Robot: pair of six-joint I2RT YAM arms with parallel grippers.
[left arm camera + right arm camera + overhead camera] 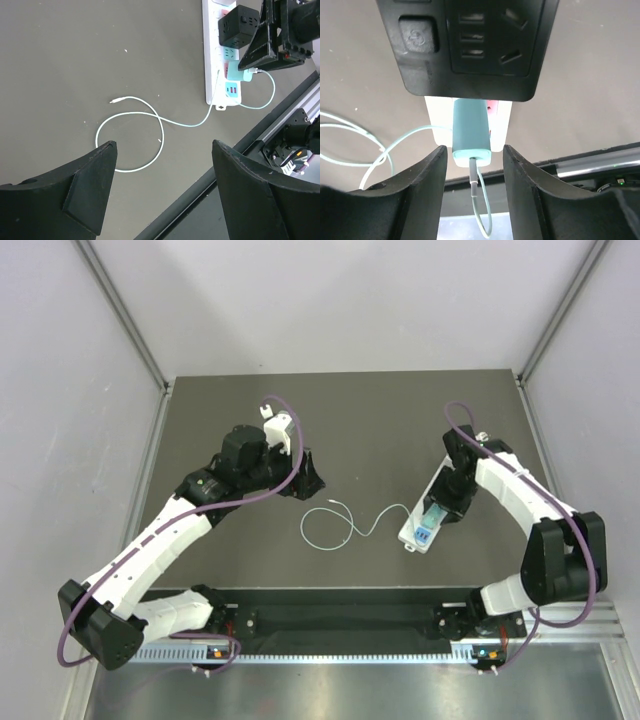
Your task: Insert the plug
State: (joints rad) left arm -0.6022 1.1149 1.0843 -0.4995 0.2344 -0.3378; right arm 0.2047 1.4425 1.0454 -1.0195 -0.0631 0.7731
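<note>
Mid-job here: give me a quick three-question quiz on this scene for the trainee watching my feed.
1. True or false: the left gripper is holding the white cable.
2. Multiple choice: the teal charger is
A) lying loose on the table
B) on the white power strip, between the fingers of the right gripper
C) in the left gripper
3. Short answer: which arm is working at the power strip?

Key
1. False. Its jaws are wide open over the cable, which lies on the table.
2. B. There is a gap on each side of the charger.
3. The right arm.
</note>
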